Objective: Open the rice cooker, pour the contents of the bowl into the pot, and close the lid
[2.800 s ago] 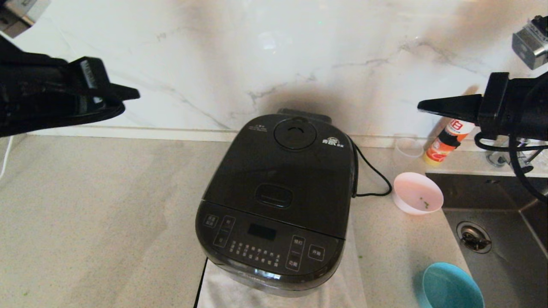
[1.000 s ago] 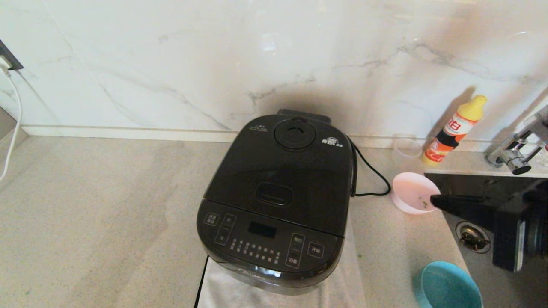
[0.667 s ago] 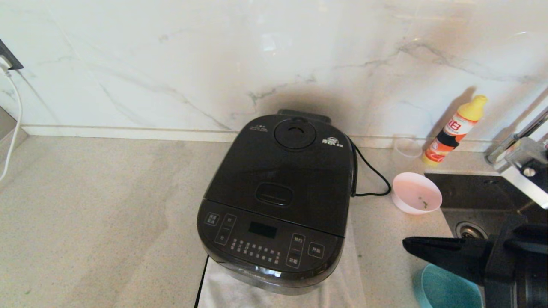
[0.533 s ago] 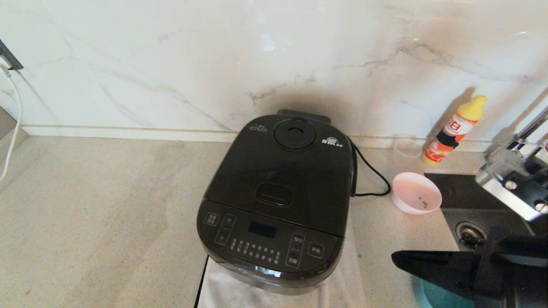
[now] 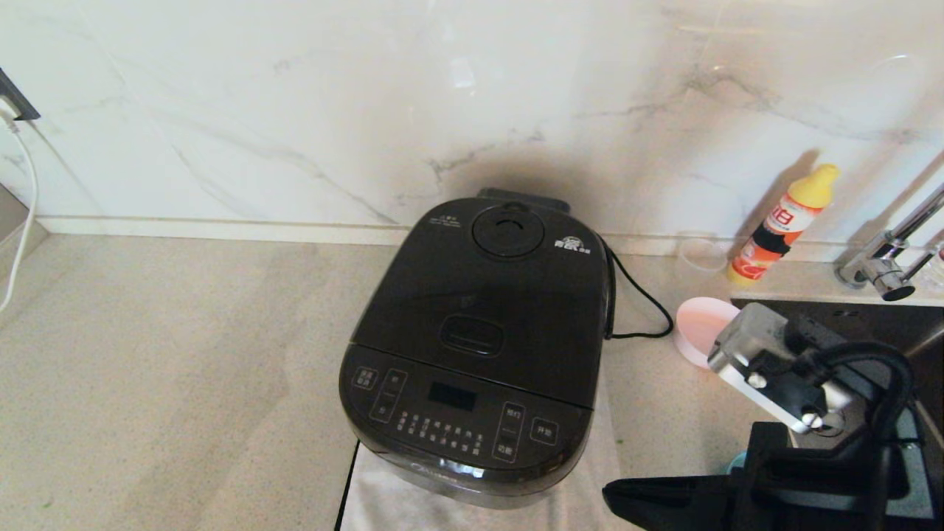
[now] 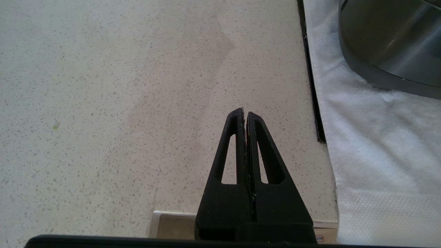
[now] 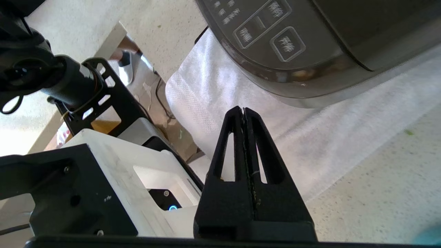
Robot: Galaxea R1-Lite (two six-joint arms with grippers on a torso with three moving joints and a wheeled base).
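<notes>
Lid (image 5: 487,295) was down on the rice cooker (image 5: 472,354), pink bowl (image 5: 697,324) sat right; I judged everything done. Right gripper (image 5: 616,495) near, left gripper (image 6: 245,112) parked, jaws closed, empty.

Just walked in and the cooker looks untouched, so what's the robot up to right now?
Nothing is being held. The rice cooker sits on a white cloth with its lid shut. The right gripper, shut and empty, is low by the cooker's front right corner. The left gripper, also shut, is over bare counter. The pink bowl stands beside the sink.
</notes>
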